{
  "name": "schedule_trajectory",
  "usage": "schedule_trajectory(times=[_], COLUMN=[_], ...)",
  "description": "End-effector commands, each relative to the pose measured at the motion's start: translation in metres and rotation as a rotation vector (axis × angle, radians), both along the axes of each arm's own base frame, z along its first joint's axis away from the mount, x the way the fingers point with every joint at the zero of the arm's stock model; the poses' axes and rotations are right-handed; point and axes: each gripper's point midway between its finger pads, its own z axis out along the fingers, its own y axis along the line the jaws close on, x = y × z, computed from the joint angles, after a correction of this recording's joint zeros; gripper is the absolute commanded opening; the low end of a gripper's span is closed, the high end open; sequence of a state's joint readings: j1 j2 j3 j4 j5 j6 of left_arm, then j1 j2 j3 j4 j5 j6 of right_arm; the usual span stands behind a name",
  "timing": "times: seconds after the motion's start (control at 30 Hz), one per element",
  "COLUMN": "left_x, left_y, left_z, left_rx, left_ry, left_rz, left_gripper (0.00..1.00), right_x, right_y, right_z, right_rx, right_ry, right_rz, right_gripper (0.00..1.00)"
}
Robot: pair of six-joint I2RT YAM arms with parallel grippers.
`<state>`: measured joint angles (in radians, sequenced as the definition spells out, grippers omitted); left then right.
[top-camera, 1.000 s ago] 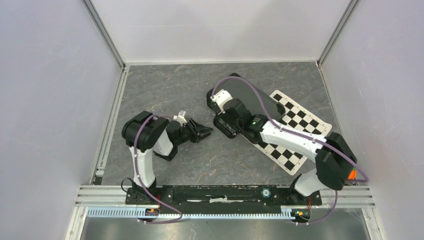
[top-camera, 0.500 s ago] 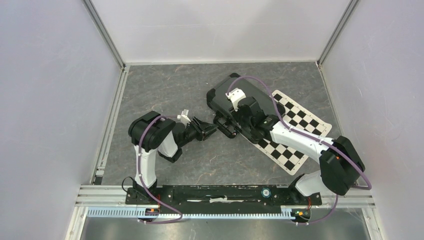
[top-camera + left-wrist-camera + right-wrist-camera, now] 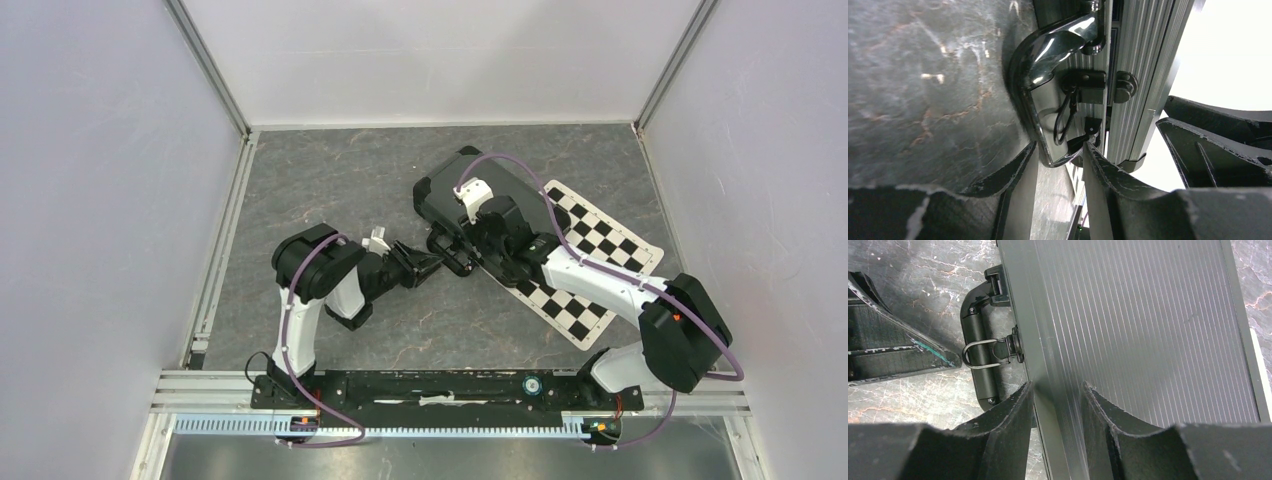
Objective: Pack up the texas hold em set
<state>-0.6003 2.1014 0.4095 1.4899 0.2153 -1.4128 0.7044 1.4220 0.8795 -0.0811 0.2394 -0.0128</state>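
Black ribbed hard case (image 3: 445, 195) lies shut, right of centre toward the table's (image 3: 330, 170) far edge, one end resting on the black-and-white checkered mat (image 3: 600, 235). My left gripper (image 3: 1060, 147) has advanced to the case's curved black handle (image 3: 1033, 65). Its jaws stand parted with their tips just short of the handle, not clamped. My right gripper (image 3: 1057, 387), jaws also parted, has shifted over the lid edge beside the handle. Judgement: contents appear stowed; latching or lifting remains.
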Motion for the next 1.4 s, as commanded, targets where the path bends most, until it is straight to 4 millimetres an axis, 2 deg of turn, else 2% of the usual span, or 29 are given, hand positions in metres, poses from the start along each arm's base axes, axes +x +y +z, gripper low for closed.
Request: schedule_trajectory(times=[0.0, 0.17, 0.53, 0.67, 1.03, 1.23, 1.37], left_x=[0.01, 0.012, 0.019, 0.02, 0.023, 0.025, 0.027], left_y=[-0.008, -0.011, -0.011, -0.013, -0.019, -0.023, -0.026], left_z=[0.009, 0.015, 0.027, 0.034, 0.043, 0.058, 0.064], left_rx=[-0.033, -0.033, 0.036, 0.023, 0.023, 0.034, 0.045], left_ry=[-0.026, -0.048, -0.105, -0.118, -0.142, -0.175, -0.198], left_rz=[0.037, 0.041, 0.044, 0.045, 0.024, 0.016, 0.005], left_gripper=[0.43, 0.3, 0.27, 0.14, 0.02, 0.02, 0.03], right_x=[0.004, 0.004, 0.004, 0.004, 0.003, 0.003, 0.001], right_y=[0.006, 0.003, 0.002, 0.0, 0.001, 0.002, 0.0], right_z=[0.016, 0.015, 0.012, 0.013, 0.004, -0.02, -0.029], right_rx=[0.063, 0.061, 0.058, 0.081, 0.072, 0.021, 0.005], right_ry=[-0.042, -0.041, -0.035, -0.031, -0.005, 0.076, 0.107], right_rz=[0.007, 0.001, -0.001, -0.021, -0.012, -0.013, -0.017], right_gripper=[0.45, 0.45, 0.44, 0.43, 0.42, 0.25, 0.22])
